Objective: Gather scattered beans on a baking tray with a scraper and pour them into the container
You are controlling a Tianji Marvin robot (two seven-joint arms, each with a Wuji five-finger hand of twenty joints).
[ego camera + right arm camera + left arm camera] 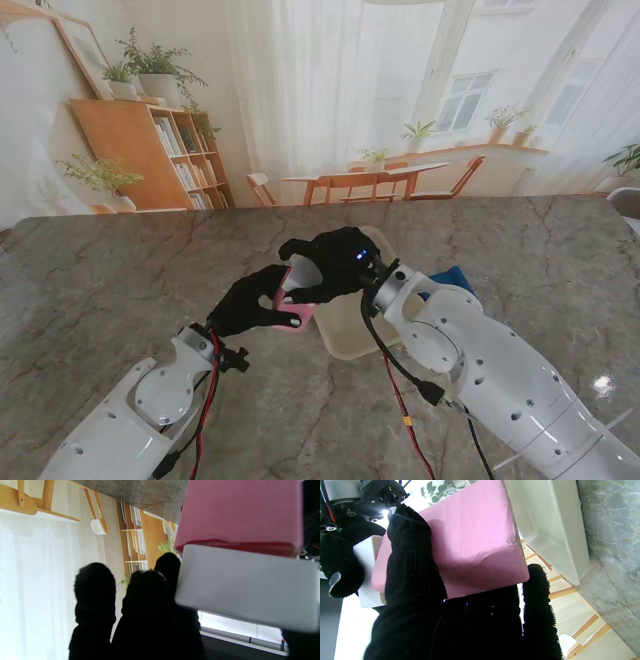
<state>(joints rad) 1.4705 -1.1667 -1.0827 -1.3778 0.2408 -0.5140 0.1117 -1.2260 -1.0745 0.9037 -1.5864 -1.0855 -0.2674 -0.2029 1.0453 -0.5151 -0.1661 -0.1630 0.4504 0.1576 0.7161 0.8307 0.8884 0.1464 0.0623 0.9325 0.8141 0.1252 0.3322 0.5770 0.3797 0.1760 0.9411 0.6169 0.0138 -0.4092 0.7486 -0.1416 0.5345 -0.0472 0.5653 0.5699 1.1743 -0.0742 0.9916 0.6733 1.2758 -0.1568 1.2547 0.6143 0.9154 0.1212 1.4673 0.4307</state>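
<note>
Between the two black-gloved hands, held above the marble table [120,270], a thick pink block [292,310] with a white layer on one side is clamped in the left hand [248,300], thumb and fingers [412,562] wrapped across its flat face. The right hand [335,262] is around the block's white layer, fingers curled; whether it grips the layer cannot be told. The cream baking tray [345,335] lies just beyond the left fingertips, under the right wrist, which partly blocks the approach. A blue object [458,278] peeks out behind the right arm. No beans are discernible.
</note>
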